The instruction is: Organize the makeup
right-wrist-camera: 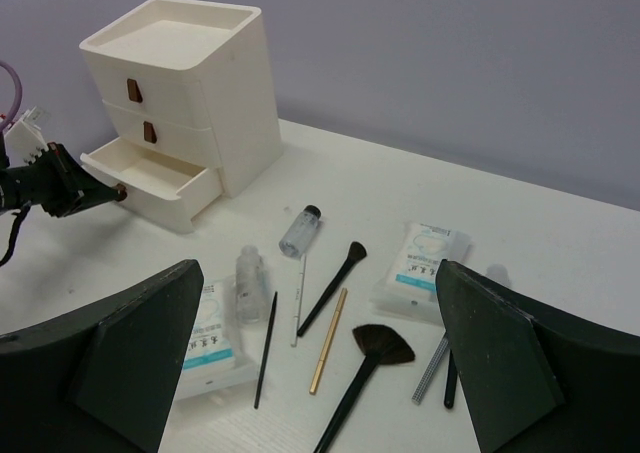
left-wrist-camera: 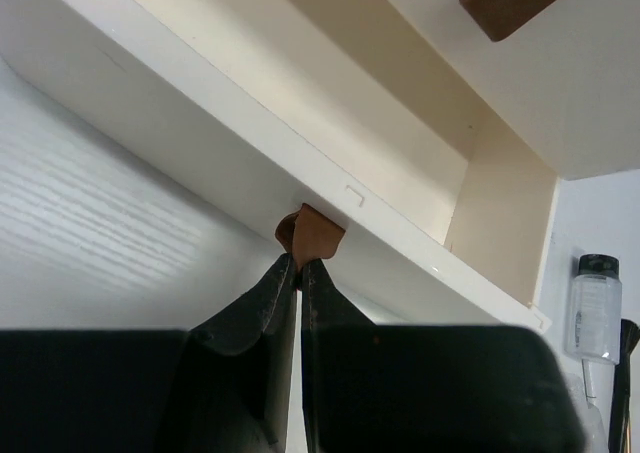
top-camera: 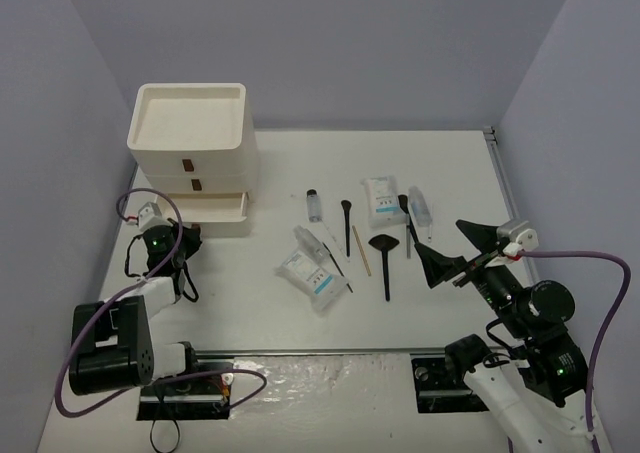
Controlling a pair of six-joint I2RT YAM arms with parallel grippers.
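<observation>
The left hand [left-wrist-camera: 300, 273] is seen clenched on the brown tab [left-wrist-camera: 312, 235] of the bottom drawer [top-camera: 205, 211]. This drawer stands drawn out toward the near side of the white three-drawer box [top-camera: 190, 138], which is set at the far left of the tabletop [top-camera: 450, 158]. The right hand [top-camera: 452, 249] is held released, its fingers [right-wrist-camera: 130, 363] spread wide, over the near right of the tabletop; nothing is touched by it.

The makeup is found spread over the middle of the tabletop, well apart from the box. A clear tube with a black cap [top-camera: 314, 205] is laid at the far left of the group. To its right, a small black brush [top-camera: 346, 213], a thin wooden stick [top-camera: 361, 251] and a fan brush [top-camera: 384, 243] are laid roughly side by side. A white packet with blue print [top-camera: 381, 201] is placed just far of the fan brush, and a second clear tube [top-camera: 421, 209] is seen near its right side. A second packet [top-camera: 313, 274] is laid at the near left of the group, with a third clear tube [top-camera: 306, 237] at its far edge.
</observation>
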